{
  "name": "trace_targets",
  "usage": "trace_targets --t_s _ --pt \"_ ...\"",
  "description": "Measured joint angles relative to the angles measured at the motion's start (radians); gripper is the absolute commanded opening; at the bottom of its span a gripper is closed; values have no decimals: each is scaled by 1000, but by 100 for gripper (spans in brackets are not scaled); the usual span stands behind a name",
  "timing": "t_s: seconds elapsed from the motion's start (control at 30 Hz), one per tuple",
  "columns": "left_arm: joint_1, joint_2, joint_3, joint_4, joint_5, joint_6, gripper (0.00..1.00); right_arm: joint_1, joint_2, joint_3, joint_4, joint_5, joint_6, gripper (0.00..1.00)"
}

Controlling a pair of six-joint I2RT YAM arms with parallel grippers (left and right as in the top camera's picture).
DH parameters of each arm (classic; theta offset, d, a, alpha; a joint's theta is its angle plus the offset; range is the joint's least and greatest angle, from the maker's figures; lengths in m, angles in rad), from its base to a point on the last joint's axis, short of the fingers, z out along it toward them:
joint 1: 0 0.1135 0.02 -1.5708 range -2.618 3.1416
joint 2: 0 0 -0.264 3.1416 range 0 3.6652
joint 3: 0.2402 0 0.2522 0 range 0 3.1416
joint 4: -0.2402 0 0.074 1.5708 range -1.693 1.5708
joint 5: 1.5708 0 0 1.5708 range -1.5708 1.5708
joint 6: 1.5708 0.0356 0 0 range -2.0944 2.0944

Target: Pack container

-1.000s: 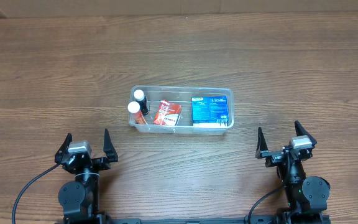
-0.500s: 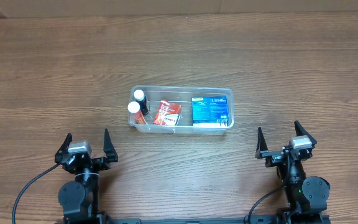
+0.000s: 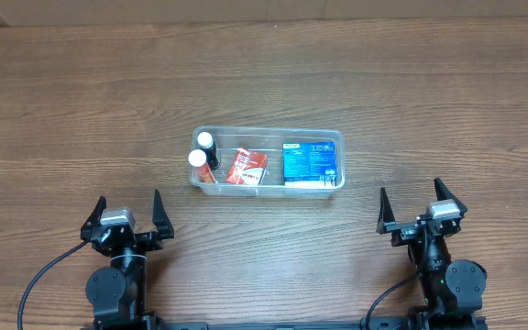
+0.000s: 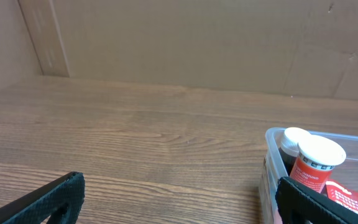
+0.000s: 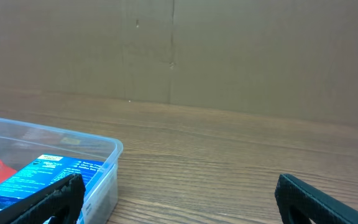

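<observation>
The clear plastic container (image 3: 335, 137) sits mid-table. Inside stand two small white-capped bottles (image 3: 198, 158) at its left end, a red box (image 3: 246, 167) in the middle and a blue box (image 3: 308, 161) at the right. My left gripper (image 3: 126, 213) is open and empty near the front edge, left of the container. My right gripper (image 3: 417, 203) is open and empty near the front edge, right of it. The left wrist view shows the container's left end (image 4: 270, 163) with the bottles (image 4: 312, 163). The right wrist view shows its right corner (image 5: 110, 155) and the blue box (image 5: 36, 177).
The wooden table (image 3: 264, 82) runs wide on all sides of the container. A brown cardboard wall (image 4: 185, 43) stands behind the table's far edge, also in the right wrist view (image 5: 229, 56).
</observation>
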Motion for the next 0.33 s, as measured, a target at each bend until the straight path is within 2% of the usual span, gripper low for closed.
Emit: trace_targets --t_s 0.33 --pt "0 0 0 0 0 0 100 0 0 0 0 0 0 100"
